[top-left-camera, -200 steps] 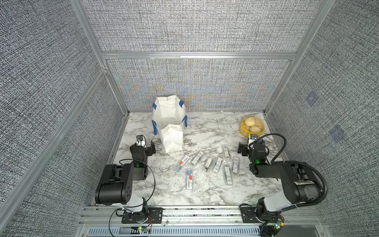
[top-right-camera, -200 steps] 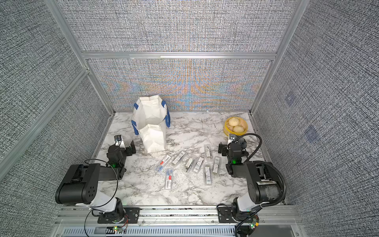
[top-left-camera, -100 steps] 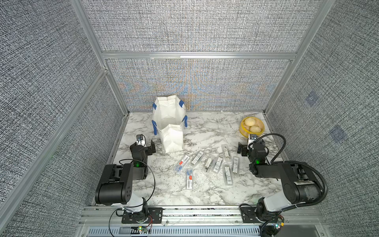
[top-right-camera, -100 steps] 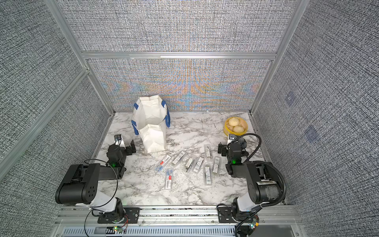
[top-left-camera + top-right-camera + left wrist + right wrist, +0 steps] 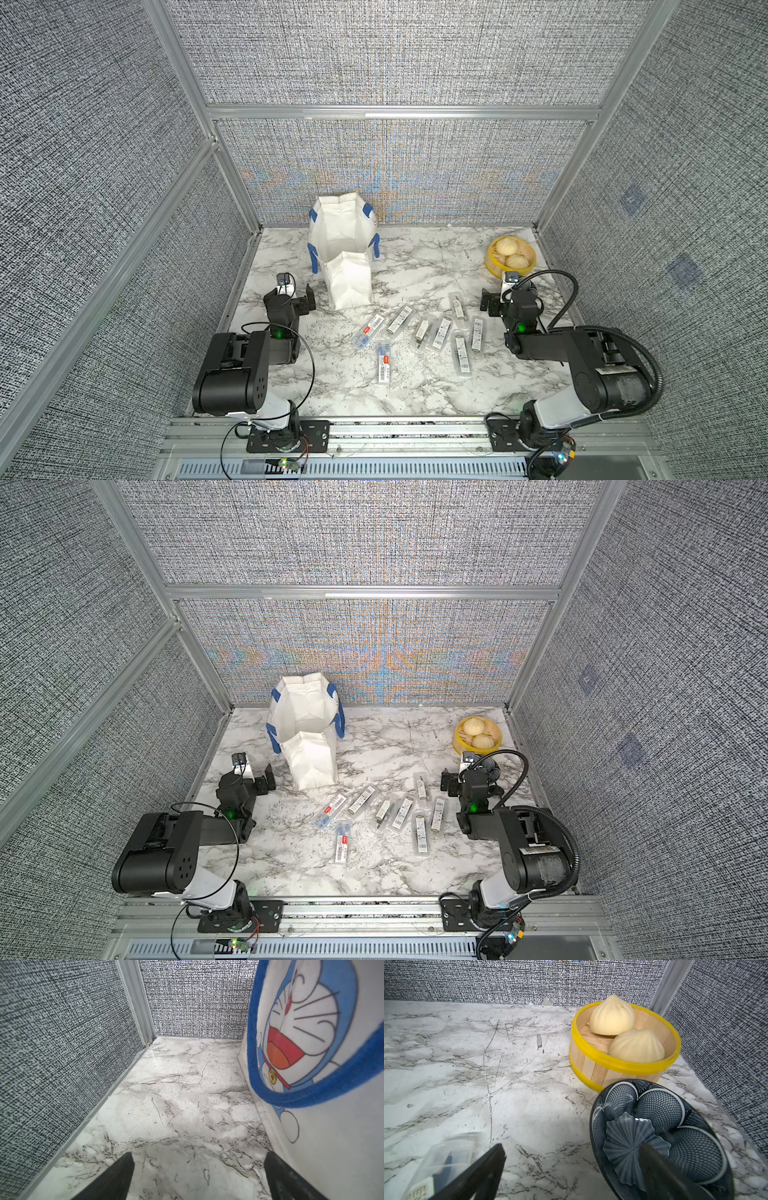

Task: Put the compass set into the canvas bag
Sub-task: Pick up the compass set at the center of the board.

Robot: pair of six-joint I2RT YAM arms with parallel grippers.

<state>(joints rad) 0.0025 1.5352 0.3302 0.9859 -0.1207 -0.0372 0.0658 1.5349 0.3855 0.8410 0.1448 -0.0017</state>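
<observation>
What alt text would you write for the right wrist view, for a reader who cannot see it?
A wooden steamer basket with yellow rims holds two pale buns on a marble table. A dark patterned bowl sits nearer the camera, and part of a clear case shows beside the open right tool.

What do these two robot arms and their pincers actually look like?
Both the left arm and right arm are chunky black, with white base links, green lights and looping black cables. The left gripper and right gripper have two black tapered fingers each.
</observation>
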